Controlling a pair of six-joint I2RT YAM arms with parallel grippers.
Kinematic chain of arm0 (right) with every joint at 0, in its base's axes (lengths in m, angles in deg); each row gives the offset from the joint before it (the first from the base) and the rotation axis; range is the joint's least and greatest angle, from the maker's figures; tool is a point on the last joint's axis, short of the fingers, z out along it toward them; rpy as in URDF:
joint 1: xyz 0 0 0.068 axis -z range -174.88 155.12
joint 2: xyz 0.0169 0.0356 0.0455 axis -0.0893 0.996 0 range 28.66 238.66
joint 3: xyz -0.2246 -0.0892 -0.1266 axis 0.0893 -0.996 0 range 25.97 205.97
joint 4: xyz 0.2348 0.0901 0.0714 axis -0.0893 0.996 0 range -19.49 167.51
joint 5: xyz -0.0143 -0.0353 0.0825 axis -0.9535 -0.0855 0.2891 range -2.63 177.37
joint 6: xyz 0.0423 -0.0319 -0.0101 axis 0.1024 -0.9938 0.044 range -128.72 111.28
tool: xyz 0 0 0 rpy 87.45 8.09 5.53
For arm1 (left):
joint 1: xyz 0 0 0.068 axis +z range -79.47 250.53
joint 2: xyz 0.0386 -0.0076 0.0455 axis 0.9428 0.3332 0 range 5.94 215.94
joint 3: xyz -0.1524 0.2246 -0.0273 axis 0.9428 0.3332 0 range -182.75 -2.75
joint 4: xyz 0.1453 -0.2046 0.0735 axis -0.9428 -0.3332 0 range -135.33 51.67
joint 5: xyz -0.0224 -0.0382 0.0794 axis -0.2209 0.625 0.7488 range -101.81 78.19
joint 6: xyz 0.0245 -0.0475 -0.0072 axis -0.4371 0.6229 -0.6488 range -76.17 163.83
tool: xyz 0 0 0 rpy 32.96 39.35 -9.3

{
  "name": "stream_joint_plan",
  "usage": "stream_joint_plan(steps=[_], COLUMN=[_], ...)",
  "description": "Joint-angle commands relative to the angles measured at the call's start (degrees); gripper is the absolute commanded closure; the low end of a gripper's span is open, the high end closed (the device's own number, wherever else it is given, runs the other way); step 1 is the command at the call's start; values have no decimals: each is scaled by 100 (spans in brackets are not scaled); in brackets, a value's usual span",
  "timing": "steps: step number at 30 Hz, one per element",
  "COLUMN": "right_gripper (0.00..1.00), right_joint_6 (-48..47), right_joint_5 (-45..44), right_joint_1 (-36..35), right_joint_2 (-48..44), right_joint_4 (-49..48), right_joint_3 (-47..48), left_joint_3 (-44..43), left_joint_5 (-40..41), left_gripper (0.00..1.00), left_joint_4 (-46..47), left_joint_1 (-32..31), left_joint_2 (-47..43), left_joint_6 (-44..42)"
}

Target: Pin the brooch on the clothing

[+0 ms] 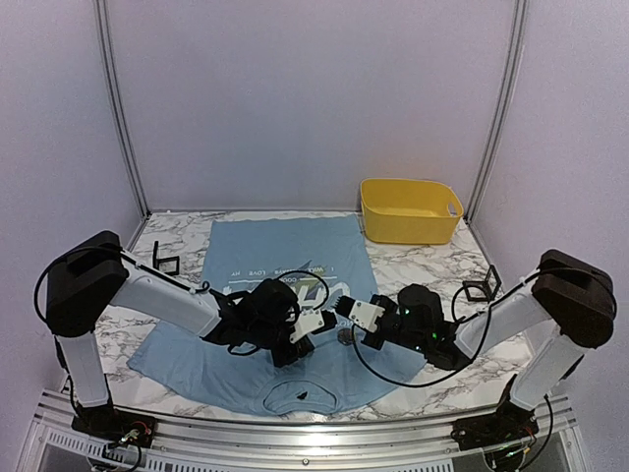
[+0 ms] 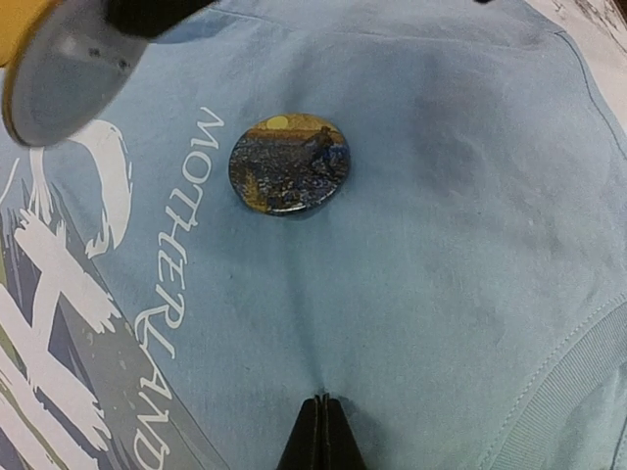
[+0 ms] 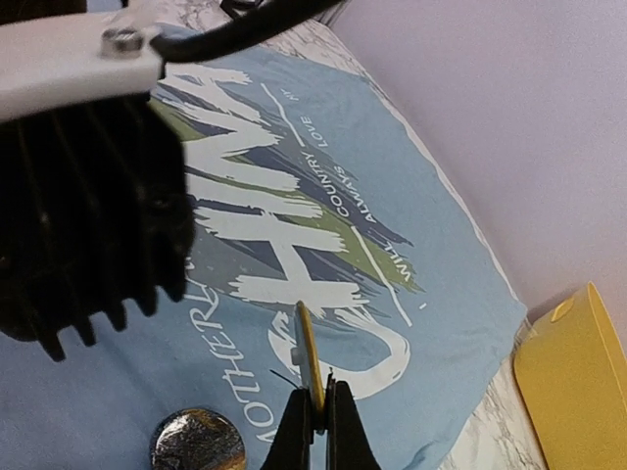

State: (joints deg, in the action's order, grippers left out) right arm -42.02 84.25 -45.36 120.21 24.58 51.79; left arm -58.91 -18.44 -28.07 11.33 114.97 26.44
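The light blue T-shirt (image 1: pixel 285 256) lies flat on the marble table, its white "CHINA" print (image 3: pixel 284 225) towards my right gripper. A round brooch with a painted picture (image 2: pixel 289 164) lies face up on the shirt below the print; it also shows in the top view (image 1: pixel 344 336) and the right wrist view (image 3: pixel 196 443). My left gripper (image 2: pixel 321 399) is shut, its tips pinching a small fold of the shirt just short of that brooch. My right gripper (image 3: pixel 319 392) is shut on a second brooch (image 3: pixel 310 352), held edge-on above the print; its grey back shows in the left wrist view (image 2: pixel 59 83).
A yellow bin (image 1: pixel 410 209) stands at the back right, past the shirt's hem. Small black stands sit on the marble at the left (image 1: pixel 165 261) and right (image 1: pixel 480 289). Both grippers (image 1: pixel 303 344) (image 1: pixel 336 307) meet close together over the shirt's chest.
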Motion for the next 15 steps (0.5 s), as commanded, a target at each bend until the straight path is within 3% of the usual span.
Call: stream_joint_plan(steps=[1,13,14,15], right_gripper=[100,100,100,100], right_joint_6=[-485,-1130,-1150,-1159], right_joint_5=[65,448,465,462], right_joint_1=[-170,-244,-255,-260], right_joint_2=[412,1299,1338,1368], right_joint_4=[-642,-1244,-1236,-1232], right_joint_3=[51,169,203,237], left_joint_3=[103,223,216,205], left_joint_5=[-277,-645,-558,-404], left_gripper=[100,100,97,82], left_joint_4=[157,468,461,455], left_joint_1=[14,179,175,168], left_joint_2=[-271,-411,-372,-314], left_joint_6=[-79,27,2,-27])
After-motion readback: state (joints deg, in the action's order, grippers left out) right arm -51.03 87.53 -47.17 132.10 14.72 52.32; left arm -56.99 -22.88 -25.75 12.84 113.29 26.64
